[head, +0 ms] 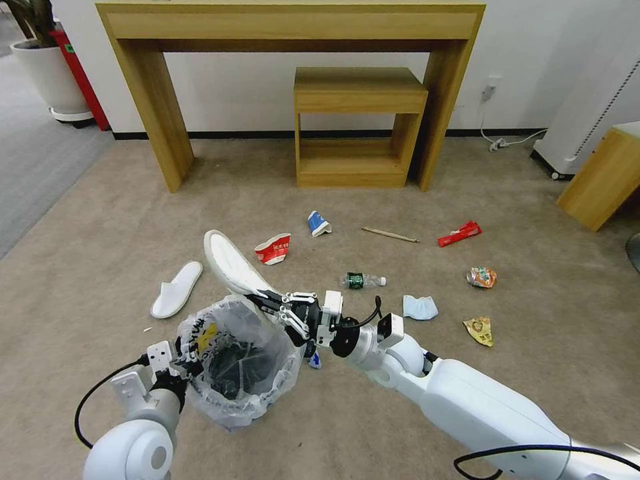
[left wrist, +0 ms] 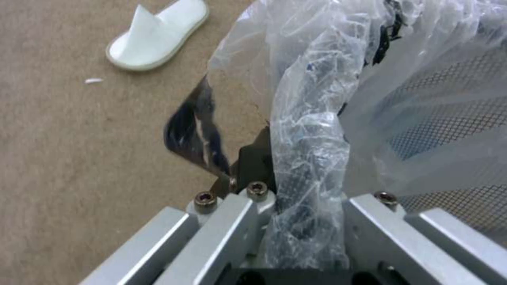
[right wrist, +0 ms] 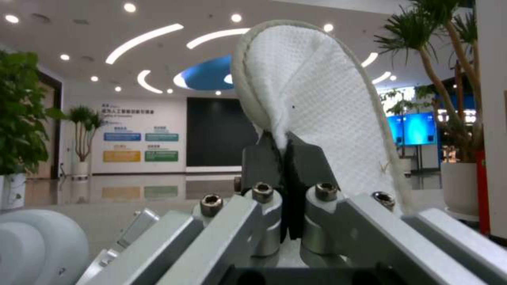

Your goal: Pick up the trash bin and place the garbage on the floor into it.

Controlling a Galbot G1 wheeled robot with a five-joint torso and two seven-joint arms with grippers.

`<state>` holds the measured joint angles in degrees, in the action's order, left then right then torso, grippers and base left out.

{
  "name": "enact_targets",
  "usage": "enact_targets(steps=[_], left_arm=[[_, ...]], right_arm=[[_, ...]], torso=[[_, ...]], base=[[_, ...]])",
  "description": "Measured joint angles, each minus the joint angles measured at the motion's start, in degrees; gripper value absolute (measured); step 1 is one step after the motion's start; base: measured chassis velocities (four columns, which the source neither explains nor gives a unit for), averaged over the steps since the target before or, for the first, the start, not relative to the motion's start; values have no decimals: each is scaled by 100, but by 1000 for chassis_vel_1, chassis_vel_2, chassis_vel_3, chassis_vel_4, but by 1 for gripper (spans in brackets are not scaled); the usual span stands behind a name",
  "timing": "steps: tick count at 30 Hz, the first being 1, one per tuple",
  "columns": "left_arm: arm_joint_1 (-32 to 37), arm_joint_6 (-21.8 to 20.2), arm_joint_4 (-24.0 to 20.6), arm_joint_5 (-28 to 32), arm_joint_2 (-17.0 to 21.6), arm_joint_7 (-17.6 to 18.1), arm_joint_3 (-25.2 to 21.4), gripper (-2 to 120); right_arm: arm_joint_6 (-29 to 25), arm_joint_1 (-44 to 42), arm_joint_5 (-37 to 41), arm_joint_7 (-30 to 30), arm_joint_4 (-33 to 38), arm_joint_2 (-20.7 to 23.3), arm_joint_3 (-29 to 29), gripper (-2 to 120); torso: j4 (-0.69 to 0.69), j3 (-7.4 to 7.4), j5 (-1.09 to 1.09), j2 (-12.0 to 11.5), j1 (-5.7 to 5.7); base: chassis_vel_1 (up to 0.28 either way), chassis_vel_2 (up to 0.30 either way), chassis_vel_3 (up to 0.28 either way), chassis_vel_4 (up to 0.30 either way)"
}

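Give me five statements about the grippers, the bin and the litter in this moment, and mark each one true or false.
1. The right gripper is shut on a white slipper. True.
2. The left gripper holds the trash bin by its rim. True.
3. Both slippers are already in the bin. False: the second slipper lies on the floor, and the held one is still above the rim.
4. The green-label bottle stands upright. False: it lies on its side.
5. The wooden stick lies on the carpet. True.

We list: tall wooden console table (head: 293,27) against the wall; smaller wooden stand (head: 360,90) beneath it; white potted planter (head: 47,77); white wheeled appliance (head: 587,113).
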<state>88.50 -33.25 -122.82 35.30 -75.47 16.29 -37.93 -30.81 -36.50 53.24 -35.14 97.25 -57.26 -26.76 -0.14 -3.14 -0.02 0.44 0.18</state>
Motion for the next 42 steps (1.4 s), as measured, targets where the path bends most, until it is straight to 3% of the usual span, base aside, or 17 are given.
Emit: enact_targets(steps=[2,8,13,28,42], left_arm=[[12,54,67,2,282,-105,0,1],[-10,102,120,-14,500,-222,38,1],[-4,97,27,-4,519,-227,49,1],[184,6,-522,54,447,-169,131,1],[226,-16,-687,223,544,-112,9,1]], right_arm=[[30,-24,-18,19,-9,-1,12,0],[79,-32,-54,54,-109,-78,-13,0],[66,45,-59,44,-276,-262,-214,0],[-70,438,-123,-105,-1114,-1391,-903,0],[-17,424,-362,-111,-1212,-1308,-916,3]], torso=[[0,0,1,0,0],[0,0,0,0,0],[0,0,1,0,0],[1,0,0,0,-1],[0,0,1,0,-1]], base=[[0,0,0,0],[0,0,0,0],[0,0,0,0],[0,0,0,0],[0,0,0,0]])
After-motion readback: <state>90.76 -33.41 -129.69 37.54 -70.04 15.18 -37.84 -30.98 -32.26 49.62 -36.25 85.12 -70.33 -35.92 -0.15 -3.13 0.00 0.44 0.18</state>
